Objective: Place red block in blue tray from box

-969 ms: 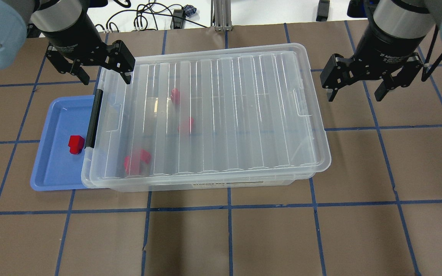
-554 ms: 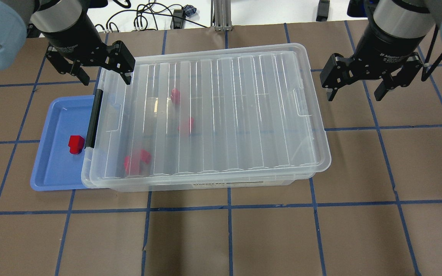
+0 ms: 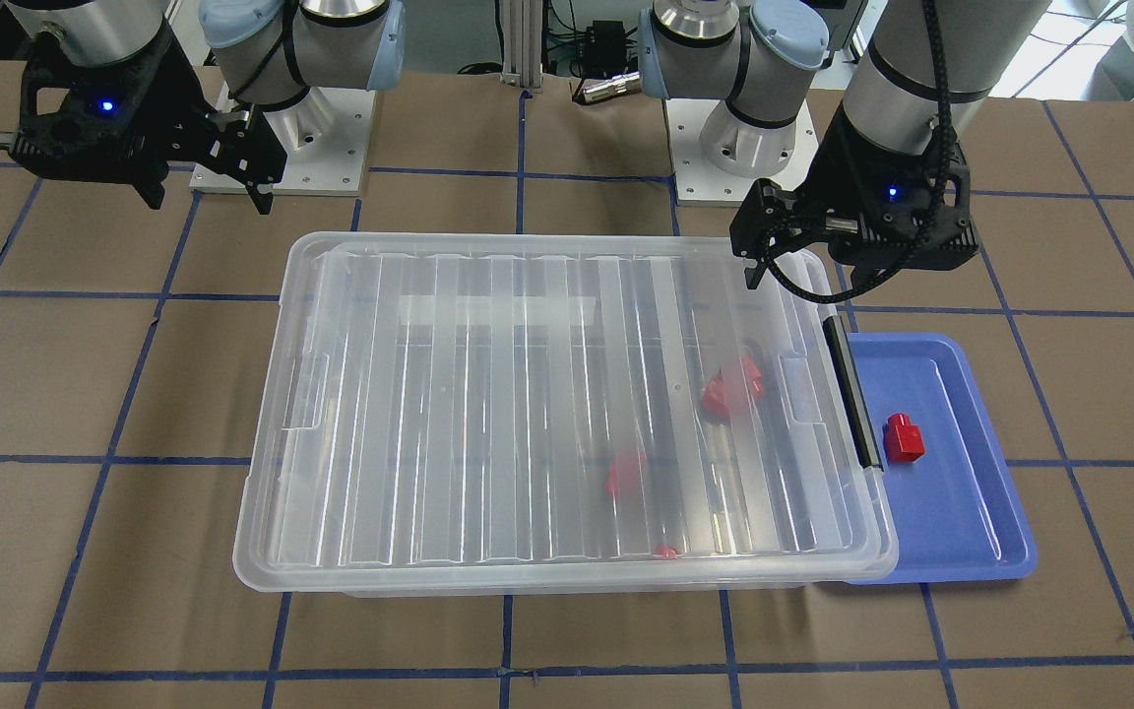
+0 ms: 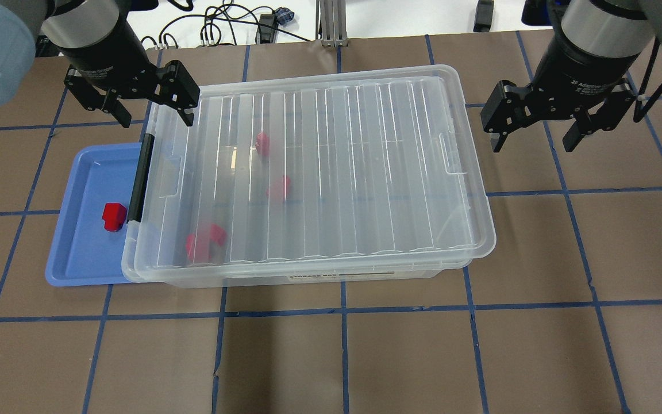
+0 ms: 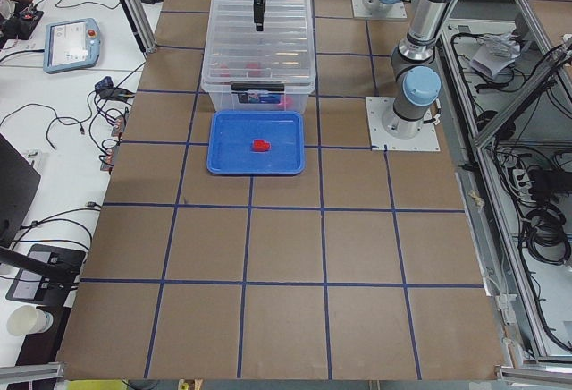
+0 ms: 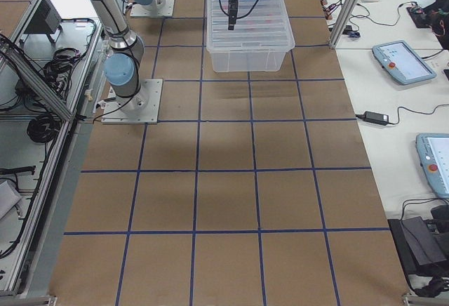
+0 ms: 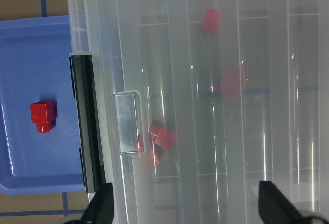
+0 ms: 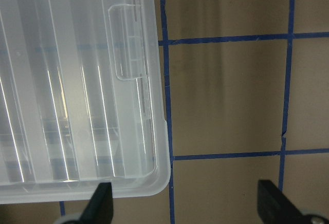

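Note:
The red block (image 4: 114,215) lies in the blue tray (image 4: 75,253), next to the box's black latch handle (image 4: 140,178). It also shows in the left wrist view (image 7: 42,116) and the front view (image 3: 904,438). The clear box (image 4: 365,172) has its ribbed lid on and overlaps the tray's right rim. My left gripper (image 4: 154,115) is open and empty, held above the box's far left corner. My right gripper (image 4: 534,144) is open and empty above the table, just beyond the box's right end.
Several other red pieces lie inside the shut box: one at the back (image 4: 262,142), one in the middle (image 4: 279,187), and a cluster near the front left (image 4: 204,241). Brown paper with blue tape lines (image 4: 342,310) covers the table. Cables lie past the far edge.
My left gripper has stayed in practically the same place. The block, tray, box and right gripper have not visibly moved.

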`<state>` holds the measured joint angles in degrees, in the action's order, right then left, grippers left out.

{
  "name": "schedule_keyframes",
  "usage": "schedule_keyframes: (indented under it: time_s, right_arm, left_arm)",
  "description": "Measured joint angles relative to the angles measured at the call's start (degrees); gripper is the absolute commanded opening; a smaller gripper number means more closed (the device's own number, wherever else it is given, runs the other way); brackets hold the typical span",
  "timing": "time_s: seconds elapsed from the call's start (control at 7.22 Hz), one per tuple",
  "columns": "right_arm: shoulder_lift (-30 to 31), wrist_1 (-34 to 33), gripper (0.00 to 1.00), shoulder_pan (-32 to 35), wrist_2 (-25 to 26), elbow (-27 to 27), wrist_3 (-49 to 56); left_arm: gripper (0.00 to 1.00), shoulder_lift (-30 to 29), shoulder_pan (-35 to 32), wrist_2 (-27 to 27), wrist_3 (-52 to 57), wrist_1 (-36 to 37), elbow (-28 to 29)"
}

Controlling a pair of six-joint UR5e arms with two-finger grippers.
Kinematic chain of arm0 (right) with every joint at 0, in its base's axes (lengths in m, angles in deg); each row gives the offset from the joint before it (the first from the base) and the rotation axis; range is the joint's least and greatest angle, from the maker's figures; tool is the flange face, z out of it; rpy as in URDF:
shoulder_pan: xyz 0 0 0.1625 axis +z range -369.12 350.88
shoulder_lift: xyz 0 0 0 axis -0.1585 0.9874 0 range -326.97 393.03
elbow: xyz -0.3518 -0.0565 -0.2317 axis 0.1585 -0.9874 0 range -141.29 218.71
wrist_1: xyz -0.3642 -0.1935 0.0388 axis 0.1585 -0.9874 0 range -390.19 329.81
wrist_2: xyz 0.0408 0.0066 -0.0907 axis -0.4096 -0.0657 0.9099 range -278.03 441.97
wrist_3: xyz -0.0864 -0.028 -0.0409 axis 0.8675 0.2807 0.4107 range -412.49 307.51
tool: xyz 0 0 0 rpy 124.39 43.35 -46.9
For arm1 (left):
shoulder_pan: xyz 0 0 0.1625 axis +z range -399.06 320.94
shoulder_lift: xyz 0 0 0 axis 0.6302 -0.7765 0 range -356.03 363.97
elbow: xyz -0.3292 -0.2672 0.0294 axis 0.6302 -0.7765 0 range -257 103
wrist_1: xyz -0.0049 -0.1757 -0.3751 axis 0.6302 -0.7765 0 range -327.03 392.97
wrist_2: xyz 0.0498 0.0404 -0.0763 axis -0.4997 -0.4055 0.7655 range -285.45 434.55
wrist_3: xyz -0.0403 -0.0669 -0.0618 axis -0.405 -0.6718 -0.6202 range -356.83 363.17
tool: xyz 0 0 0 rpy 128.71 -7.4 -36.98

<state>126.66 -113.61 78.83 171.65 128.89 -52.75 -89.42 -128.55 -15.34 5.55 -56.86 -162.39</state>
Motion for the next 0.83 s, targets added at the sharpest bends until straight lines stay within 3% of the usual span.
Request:
schedule_keyframes:
  time_s: [0.83]
  right_arm:
    - [0.0, -0.1, 1.0, 0.0, 0.0, 0.0, 0.0]
  left_arm:
    - [1.0, -0.1, -0.1, 0.0, 0.0, 0.0, 0.2]
